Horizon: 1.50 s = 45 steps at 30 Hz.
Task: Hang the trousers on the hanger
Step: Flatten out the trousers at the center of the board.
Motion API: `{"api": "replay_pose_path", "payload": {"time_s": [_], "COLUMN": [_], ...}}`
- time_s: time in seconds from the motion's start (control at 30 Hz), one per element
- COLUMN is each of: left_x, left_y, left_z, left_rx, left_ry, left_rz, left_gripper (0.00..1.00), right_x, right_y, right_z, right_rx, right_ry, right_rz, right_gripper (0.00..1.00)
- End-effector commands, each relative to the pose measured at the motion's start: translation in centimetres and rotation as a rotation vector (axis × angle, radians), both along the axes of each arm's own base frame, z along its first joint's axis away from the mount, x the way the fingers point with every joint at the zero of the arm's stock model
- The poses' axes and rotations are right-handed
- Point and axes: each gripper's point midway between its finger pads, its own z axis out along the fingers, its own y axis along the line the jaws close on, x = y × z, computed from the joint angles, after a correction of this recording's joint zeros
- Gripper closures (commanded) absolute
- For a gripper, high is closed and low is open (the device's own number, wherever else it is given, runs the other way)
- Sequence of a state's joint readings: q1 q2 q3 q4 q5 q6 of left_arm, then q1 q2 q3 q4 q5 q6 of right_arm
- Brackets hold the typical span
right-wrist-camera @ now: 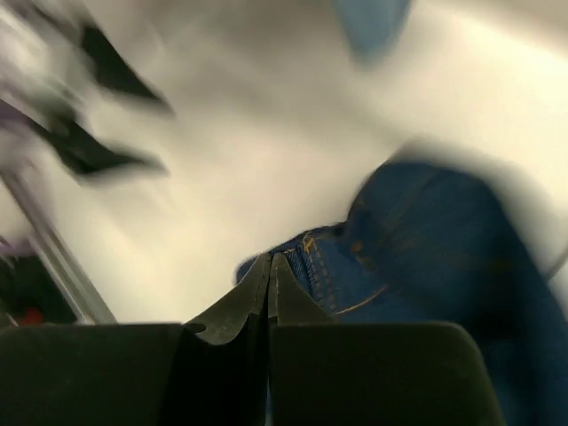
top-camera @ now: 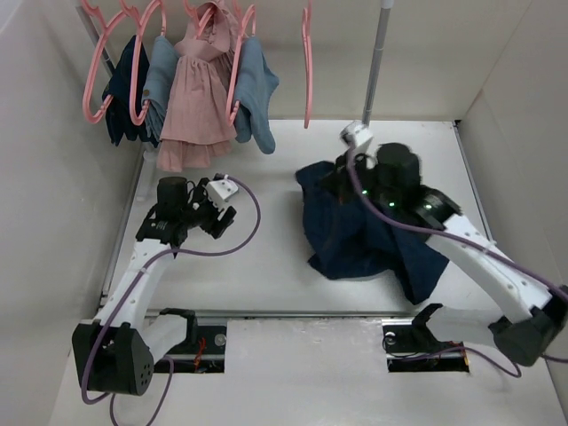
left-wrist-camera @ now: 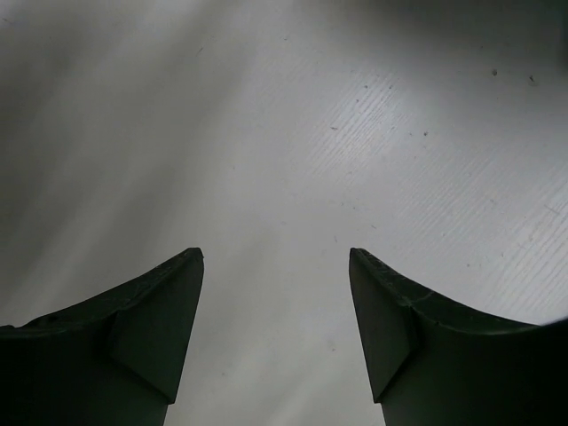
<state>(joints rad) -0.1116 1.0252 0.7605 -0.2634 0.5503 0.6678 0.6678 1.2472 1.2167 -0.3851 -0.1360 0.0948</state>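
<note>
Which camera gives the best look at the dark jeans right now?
Top external: it shows the trousers as one crumpled heap, nearly all of them. Right wrist catches only a blurred patch of them; left wrist shows none.

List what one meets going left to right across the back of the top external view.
From left: dark navy garment → light blue garment → pink dress → second light blue garment → bare pink hanger → metal pole.

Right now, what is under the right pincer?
The trousers, crumpled on the table, their edge pinched in the shut right pincer. The right arm covers part of them in the top view.
</note>
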Motion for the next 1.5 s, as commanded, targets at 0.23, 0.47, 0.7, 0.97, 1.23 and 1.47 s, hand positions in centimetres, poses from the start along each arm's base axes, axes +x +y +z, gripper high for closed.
{"api": "replay_pose_path", "payload": {"time_s": [0.23,0.47,0.7,0.97,1.23,1.47], "left_x": [2.1,2.6,0.9,-0.4,-0.9,-0.8], "left_y": [-1.6,-3.0,-5.9,-8.6,-10.3,-10.6], "left_z": [2.5,0.7,-0.8,-1.7,-1.9,-2.1], "left_rx": [-0.068,0.028,0.104,0.097,0.117,0.136], "left_ry": [-0.041,-0.011,0.001,0.038,0.026,0.019], "left_rz": [-0.03,-0.06,-0.165,-0.229,-0.28,-0.278], "left_gripper": [0.38,0.37,0.26,0.25,0.22,0.21], "right_x": [3.4,3.2,6.6,4.6,3.5,6.3], "right_y": [-21.2,-32.7,-28.3,-25.6,-23.2,-21.5], "right_z": [7.2,-6.0,-8.2,-12.3,-15.4,-17.4], "right_rx": [0.528,0.245,0.095,-0.041,-0.2,-0.38], "right_ry": [-0.07,0.241,0.277,0.478,0.552,0.534], "right_rz": [-0.984,-1.498,-1.193,-1.079,-0.974,-0.897], "right_gripper": [1.0,0.39,0.0,0.0,0.0,0.05]}}
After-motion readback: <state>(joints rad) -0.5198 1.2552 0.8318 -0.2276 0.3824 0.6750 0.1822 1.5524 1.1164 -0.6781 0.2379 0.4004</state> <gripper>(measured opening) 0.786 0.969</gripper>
